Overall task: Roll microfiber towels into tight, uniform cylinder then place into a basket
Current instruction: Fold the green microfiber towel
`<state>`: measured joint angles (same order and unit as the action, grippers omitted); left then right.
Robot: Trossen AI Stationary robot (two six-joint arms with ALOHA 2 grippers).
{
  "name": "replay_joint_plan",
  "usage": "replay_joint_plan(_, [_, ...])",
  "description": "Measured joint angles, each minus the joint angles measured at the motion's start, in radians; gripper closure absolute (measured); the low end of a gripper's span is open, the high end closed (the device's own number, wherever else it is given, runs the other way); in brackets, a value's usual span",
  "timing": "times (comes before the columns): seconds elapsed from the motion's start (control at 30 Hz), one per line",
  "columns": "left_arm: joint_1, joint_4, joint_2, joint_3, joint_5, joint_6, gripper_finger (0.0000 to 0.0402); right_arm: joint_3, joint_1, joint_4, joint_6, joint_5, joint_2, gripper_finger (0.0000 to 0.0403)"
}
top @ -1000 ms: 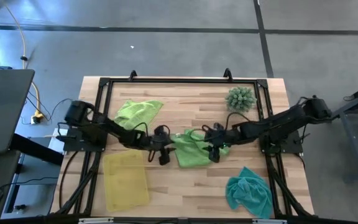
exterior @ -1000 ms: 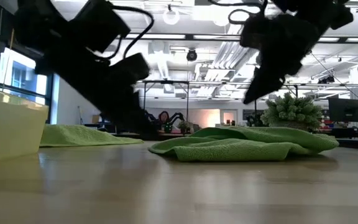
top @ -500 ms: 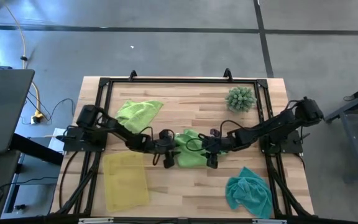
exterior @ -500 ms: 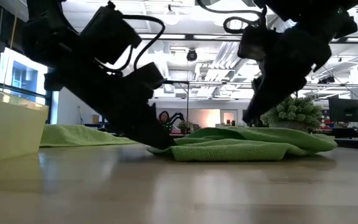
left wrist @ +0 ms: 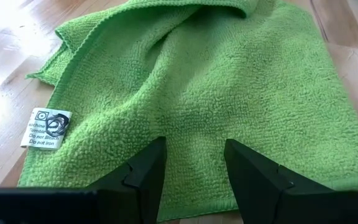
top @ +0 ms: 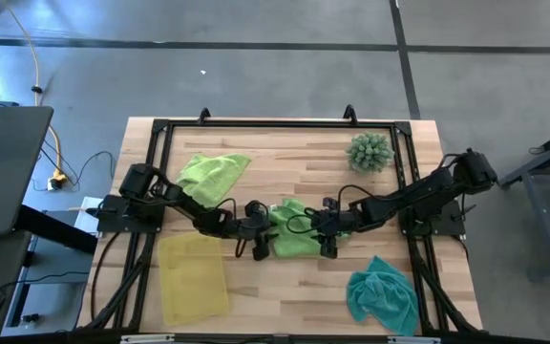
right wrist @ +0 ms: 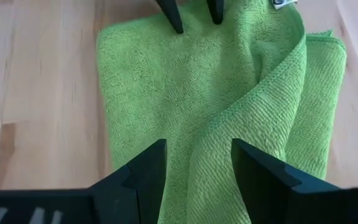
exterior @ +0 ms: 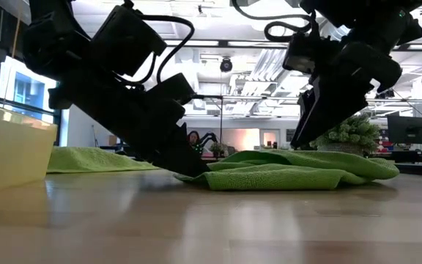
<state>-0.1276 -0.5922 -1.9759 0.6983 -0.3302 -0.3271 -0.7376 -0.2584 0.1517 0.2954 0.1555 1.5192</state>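
1. The left gripper (top: 258, 250) sits low over the left edge of the middle lime green towel (top: 294, 229). Its fingers stand apart, tips down on or just above the cloth, and nothing is pinched between them.
2. The right gripper (top: 329, 247) is above the middle to right part of the same towel, jaws also parted and holding nothing. A diagonal fold of cloth lies just ahead of its fingers (right wrist: 146, 177).
3. That towel lies loosely folded near the table's centre, not yet rolled, with its care label (left wrist: 45, 127) at one corner.
4. To do this step well, I judge that both grippers should flatten the raised fold first. They should then nip the near hem at matching points and turn it over evenly, keeping tension so the cylinder comes out tight and of even width.
5. Count of towels: three. Besides the middle one, there is a second lime green towel (top: 212, 172) toward the far left and a teal towel (top: 382, 296) crumpled at the near right.
6. One basket (top: 195, 279) lies at the near left, with no towel in it.
7. One spiky green plant (top: 370, 151) sits at the far right.
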Motion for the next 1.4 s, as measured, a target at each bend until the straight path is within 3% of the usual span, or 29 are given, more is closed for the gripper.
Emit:
replay_joint_plan(0.37, [0.000,-0.004,-0.001,-0.001,0.002,-0.002,0.0245,0.000,-0.027,0.019,-0.071,-0.045,0.007,0.0231])
replay_joint_plan(0.83, [0.000,-0.019,-0.003,-0.003,0.002,-0.003,0.0245,0.000,-0.029,0.113,-0.053,0.059,0.049,0.0231])
replay_joint_plan(1.1, [-0.004,-0.024,-0.003,-0.003,0.003,-0.003,0.0245,0.000,-0.003,0.180,-0.088,0.195,0.044,0.0231])
replay_joint_plan(1.4, [-0.005,-0.027,-0.003,-0.003,0.003,-0.003,0.0245,0.000,0.043,0.269,-0.121,0.427,0.016,0.0231])
